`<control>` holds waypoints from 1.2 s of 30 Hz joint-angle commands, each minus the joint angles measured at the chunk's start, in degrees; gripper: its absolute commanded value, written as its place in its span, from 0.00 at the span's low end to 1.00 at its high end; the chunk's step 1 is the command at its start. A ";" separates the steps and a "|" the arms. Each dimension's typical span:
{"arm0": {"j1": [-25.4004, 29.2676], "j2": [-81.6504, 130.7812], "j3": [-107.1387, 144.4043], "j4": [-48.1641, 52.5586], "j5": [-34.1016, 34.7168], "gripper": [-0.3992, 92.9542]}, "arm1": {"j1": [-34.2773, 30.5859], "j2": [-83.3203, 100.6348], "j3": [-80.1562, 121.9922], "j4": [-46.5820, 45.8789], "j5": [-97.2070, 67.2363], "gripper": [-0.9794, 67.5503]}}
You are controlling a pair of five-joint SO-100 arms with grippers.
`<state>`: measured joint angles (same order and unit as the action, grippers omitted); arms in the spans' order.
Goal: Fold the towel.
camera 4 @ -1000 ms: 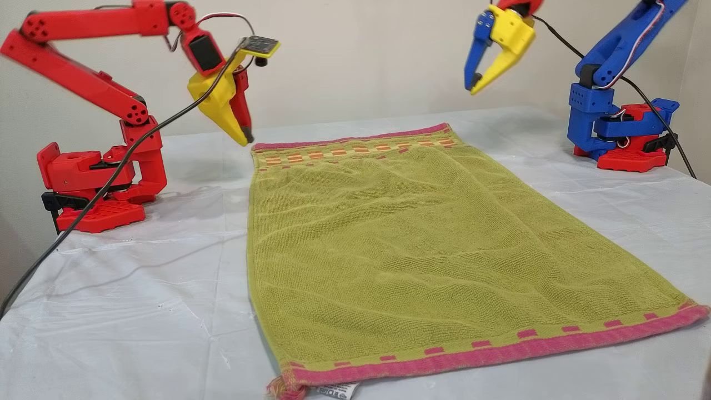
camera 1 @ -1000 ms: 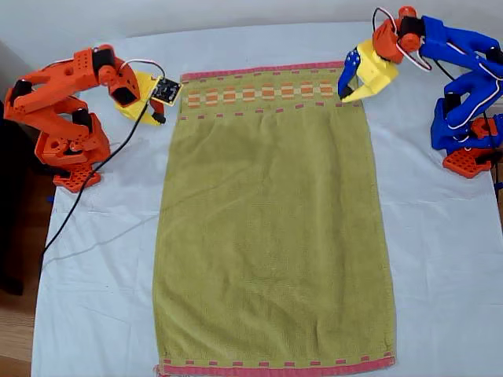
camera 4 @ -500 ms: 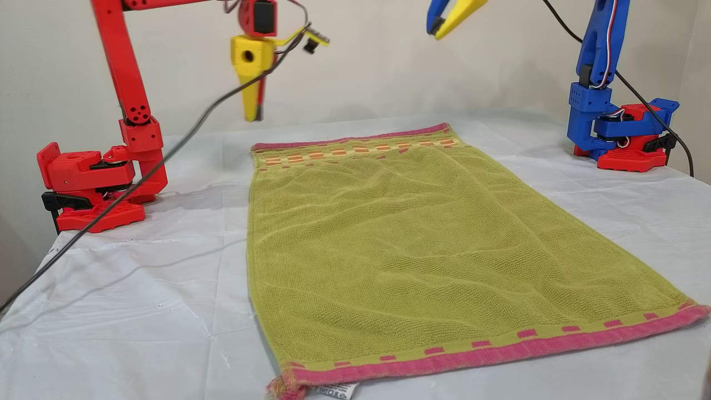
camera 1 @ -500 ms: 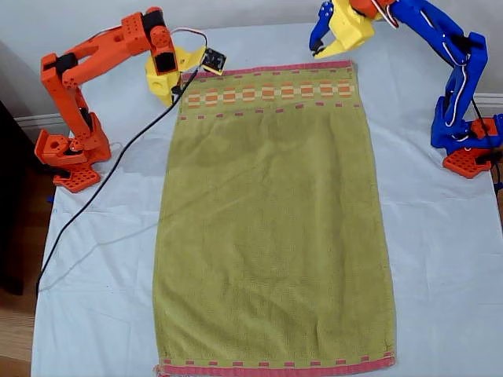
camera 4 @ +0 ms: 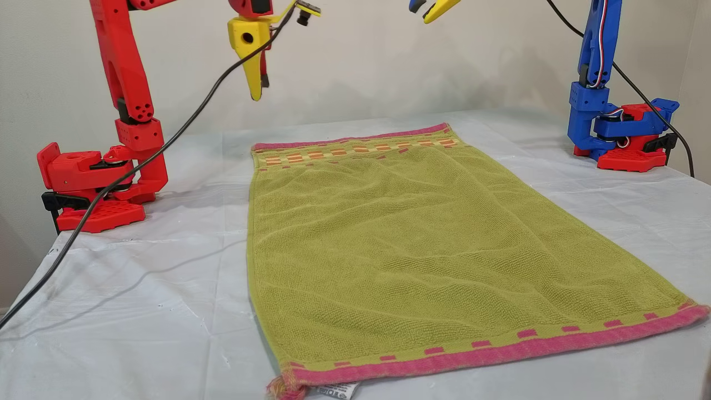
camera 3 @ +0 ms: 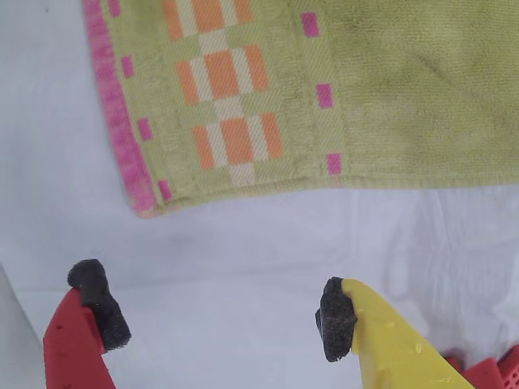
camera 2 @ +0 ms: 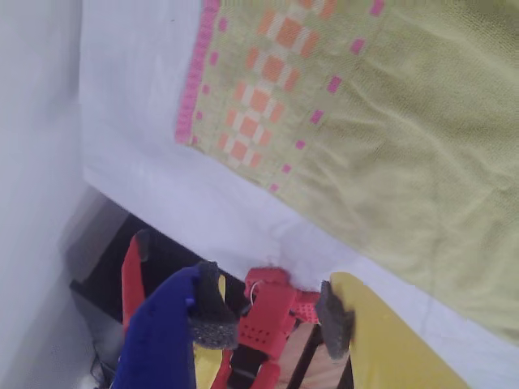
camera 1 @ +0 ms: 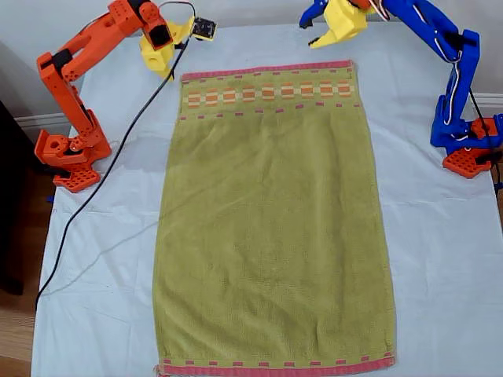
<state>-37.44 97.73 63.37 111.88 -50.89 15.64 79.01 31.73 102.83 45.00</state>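
Approach step: my first hand (camera 2: 263, 320) and my second hand (camera 3: 215, 312), both wide and empty, hover above the flat towel's (camera 1: 271, 228) 12 o'clock corners; descent and pinch needed next.

Your light is bright, even, diffuse. Soft arm shadows fall on the counter (camera 4: 139, 289). Off-arm views are sharp; first wrist view blurs near its gripper (camera 2: 268, 316).

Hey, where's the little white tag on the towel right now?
In the other view the white tag pokes out under the towel's near pink hem, at the corner toward that view's left, lying on the table sheet.
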 commanded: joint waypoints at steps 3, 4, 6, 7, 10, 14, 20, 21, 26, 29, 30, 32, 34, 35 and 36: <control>-3.87 4.31 3.43 -4.75 -0.09 0.68 | 1.23 -0.88 -2.72 0.18 2.72 0.36; -4.75 4.75 4.92 -6.15 -0.09 0.68 | 1.32 -1.49 -2.55 0.18 3.69 0.36; -5.45 5.19 6.42 -7.56 0.18 0.70 | 1.32 -2.11 -2.11 0.18 5.36 0.34; -5.89 5.27 7.03 -8.17 0.26 0.71 | 1.23 -2.29 -1.76 0.18 6.06 0.34; -6.33 4.92 8.35 -10.37 0.70 0.77 | 0.79 -3.34 -1.85 0.18 7.73 0.35; -6.15 1.49 8.35 -12.92 0.88 0.77 | 0.26 -5.36 -4.22 0.18 9.14 0.34; -5.89 -6.42 7.03 -17.14 1.32 0.76 | -2.46 -9.14 -7.82 0.18 10.20 0.34; -6.15 -7.47 6.86 -17.40 1.58 0.76 | -3.08 -9.67 -8.00 0.18 10.46 0.34; -8.00 -11.34 7.65 -21.36 2.29 0.80 | -6.94 -13.97 -11.07 0.18 11.69 0.34; -8.96 -14.33 6.50 -22.15 2.55 0.79 | -8.26 -16.88 -14.15 0.18 11.60 0.34; -9.49 -15.12 6.42 -22.76 2.99 0.79 | -8.61 -17.49 -14.85 0.18 11.60 0.34; -10.20 -15.64 6.42 -23.38 3.08 0.79 | -9.14 -17.84 -15.21 0.18 11.60 0.34; -10.90 -15.64 6.68 -23.99 3.25 0.79 | -9.93 -17.93 -14.94 0.18 11.43 0.34; -11.25 -15.73 6.33 -23.99 3.16 0.79 | -10.11 -17.84 -14.50 0.18 11.43 0.34; -11.34 -15.82 5.80 -23.99 2.99 0.79 | -10.55 -17.67 -13.97 0.18 11.43 0.34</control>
<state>-46.76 80.16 73.21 88.86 -47.81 6.24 58.36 21.45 102.83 56.43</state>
